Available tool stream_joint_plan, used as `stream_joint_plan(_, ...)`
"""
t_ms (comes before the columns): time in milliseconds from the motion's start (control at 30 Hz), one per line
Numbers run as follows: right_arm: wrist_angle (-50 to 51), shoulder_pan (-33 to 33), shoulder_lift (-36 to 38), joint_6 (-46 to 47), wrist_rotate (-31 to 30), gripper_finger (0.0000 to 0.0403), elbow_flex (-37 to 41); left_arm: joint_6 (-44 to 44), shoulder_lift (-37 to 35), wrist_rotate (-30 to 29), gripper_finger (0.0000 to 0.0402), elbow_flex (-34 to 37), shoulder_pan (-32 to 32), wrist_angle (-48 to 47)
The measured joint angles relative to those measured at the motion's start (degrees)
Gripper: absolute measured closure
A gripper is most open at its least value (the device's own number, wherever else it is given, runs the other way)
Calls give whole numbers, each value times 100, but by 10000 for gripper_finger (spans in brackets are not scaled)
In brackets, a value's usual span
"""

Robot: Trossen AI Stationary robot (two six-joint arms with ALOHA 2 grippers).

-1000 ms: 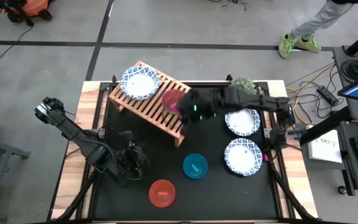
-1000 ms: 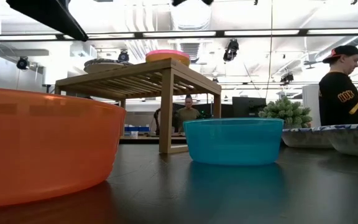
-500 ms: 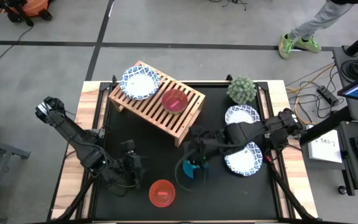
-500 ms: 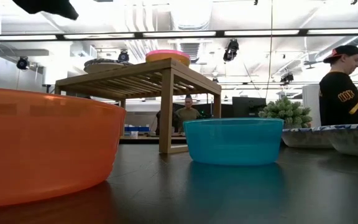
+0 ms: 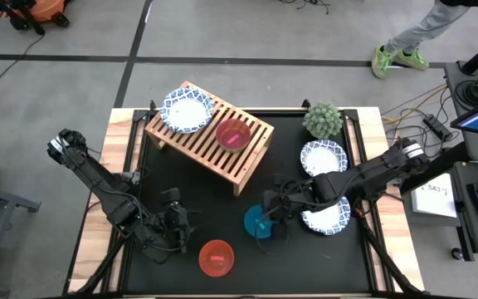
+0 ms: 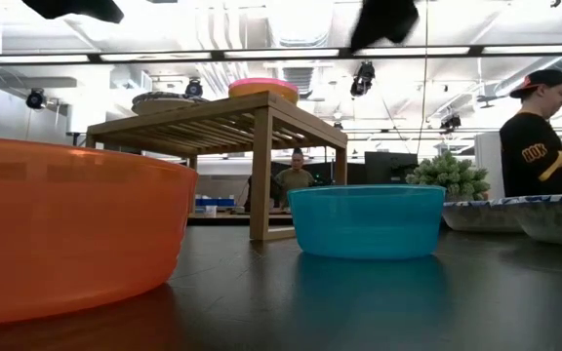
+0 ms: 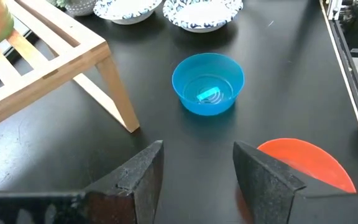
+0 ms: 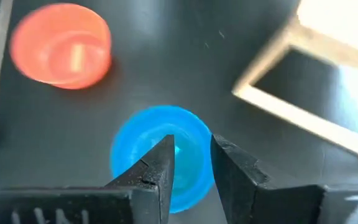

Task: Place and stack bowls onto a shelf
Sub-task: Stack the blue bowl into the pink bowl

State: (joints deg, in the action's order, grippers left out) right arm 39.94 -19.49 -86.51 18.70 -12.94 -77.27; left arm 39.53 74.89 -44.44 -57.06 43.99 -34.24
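Over the teal bowl [image 5: 258, 222] the right gripper [image 5: 274, 218] is poised, part of the rim being hidden beneath it in the high view. Its fingers [image 8: 156, 176] are parted a narrow way, nothing gripped, the bowl seen directly past them. Beside the shelf [image 5: 211, 136] the bowl sits on the table, off its near corner. The left gripper [image 5: 175, 228] is parked open, empty, near the red bowl [image 5: 217, 257].
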Motion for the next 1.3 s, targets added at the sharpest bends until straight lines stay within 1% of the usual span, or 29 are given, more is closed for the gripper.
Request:
stream_joint_plan(133, -299, 118, 95, 388, -53, 290, 728, -98, 0, -43, 225, 0, 0, -1)
stream_joint_plan(333, -1189, 200, -85, 477, -60, 263, 1527, -262, 0, -212, 225, 0, 0, -1)
stream_joint_plan(433, -1692, 273, -259, 492, -62, 258, 1783, -297, 2, -272, 225, 0, 0, -4)
stream_joint_plan(533, -1940, 345, -464, 496, -64, 260, 1926, -304, 2, -356, 225, 0, 0, -4)
stream_joint_plan(667, -1969, 424, -743, 494, -60, 272, 1945, -326, 1, -368, 225, 8, 0, -3)
stream_joint_plan(800, -1951, 448, -911, 478, -31, 293, 1943, -326, 2, -368, 225, 9, 0, -5)
stream_joint_plan(900, -1959, 450, -930, 482, -8, 316, 1943, -338, 1, -412, 225, 10, 0, -8)
stream_joint_plan(1033, -1953, 453, -929, 487, 22, 357, 1943, -412, 2, -450, 225, 17, 0, -7)
stream_joint_plan(1133, -1964, 478, -919, 489, 237, 387, 1943, -450, 2, -451, 225, 20, 0, -7)
stream_joint_plan(1233, -1947, 536, -862, 558, 462, 392, 1941, -501, 2, -451, 225, 20, 0, -13)
stream_joint_plan(1300, -1892, 614, -769, 614, 716, 394, 1924, -597, 2, -453, 225, 20, 0, -20)
